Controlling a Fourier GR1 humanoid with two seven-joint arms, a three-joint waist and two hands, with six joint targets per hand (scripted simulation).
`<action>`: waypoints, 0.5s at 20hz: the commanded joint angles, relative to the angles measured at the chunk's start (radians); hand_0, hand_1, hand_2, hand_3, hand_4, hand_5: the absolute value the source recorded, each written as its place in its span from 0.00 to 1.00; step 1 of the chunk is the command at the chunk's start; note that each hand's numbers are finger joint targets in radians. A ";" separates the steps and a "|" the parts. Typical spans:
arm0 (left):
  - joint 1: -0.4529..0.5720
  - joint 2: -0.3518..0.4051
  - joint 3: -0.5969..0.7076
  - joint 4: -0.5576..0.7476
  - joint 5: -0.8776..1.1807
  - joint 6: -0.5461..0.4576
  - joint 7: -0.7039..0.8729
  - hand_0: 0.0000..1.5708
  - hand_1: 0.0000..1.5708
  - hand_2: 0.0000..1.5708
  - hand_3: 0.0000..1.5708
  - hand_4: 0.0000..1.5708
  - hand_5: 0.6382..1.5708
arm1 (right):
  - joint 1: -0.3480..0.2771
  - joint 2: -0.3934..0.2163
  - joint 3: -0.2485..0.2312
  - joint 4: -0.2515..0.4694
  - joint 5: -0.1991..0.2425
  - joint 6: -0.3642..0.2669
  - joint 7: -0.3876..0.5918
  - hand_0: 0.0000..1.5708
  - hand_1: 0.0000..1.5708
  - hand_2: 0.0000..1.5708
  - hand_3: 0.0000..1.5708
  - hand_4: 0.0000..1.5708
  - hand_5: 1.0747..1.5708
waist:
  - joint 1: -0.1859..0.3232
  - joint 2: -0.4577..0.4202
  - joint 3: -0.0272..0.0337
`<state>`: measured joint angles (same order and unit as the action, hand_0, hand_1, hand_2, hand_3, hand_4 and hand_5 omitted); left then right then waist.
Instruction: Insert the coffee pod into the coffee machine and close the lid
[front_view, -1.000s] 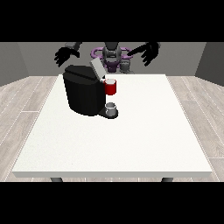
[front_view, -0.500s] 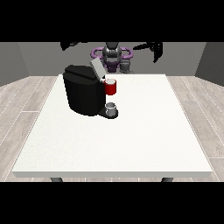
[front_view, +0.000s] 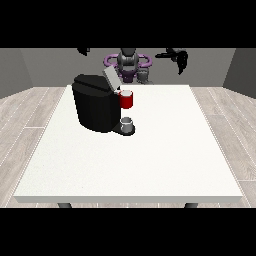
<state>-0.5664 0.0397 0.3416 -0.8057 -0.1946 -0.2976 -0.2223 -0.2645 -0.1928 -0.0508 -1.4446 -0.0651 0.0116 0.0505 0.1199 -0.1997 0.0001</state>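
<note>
I've raised both hands well above the coffee machine (front_view: 100, 107), lid (front_view: 110, 78) open. View's-right hand (front_view: 179, 56) hangs empty, fingers drooping; view's-left hand (front_view: 83, 50): cannot tell. Grey thing (front_view: 127, 121) at its base, ungrasped.

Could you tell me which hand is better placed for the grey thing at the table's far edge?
Likely the hand at the view's right, the robot's left: it hangs nearer that grey thing than the hand at the view's left.
</note>
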 joint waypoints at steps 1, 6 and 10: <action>0.088 0.002 -0.024 -0.098 0.031 -0.025 0.021 0.00 0.00 0.00 0.00 0.00 1.00 | 0.032 0.040 0.037 0.015 0.038 -0.007 -0.054 0.00 0.00 0.00 0.00 0.10 1.00 | 0.027 0.003 0.0002; 0.132 -0.038 -0.108 -0.232 0.101 -0.004 0.095 0.00 0.00 0.00 0.00 0.07 1.00 | -0.052 0.034 0.006 0.106 0.020 0.011 -0.019 0.00 0.00 0.00 0.00 0.00 1.00 | 0.054 0.031 0.0002; 0.202 -0.036 -0.103 -0.328 0.114 0.014 0.092 0.00 0.00 0.00 0.00 0.00 1.00 | -0.104 -0.010 -0.049 0.137 -0.028 0.073 -0.030 0.00 0.00 0.00 0.00 0.00 1.00 | 0.039 0.088 0.0001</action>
<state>-0.4230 0.0149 0.2557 -1.0461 -0.0995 -0.3045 -0.1437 -0.3296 -0.1760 -0.0609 -1.3421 -0.0569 0.0390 0.0189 0.1638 -0.1439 0.0003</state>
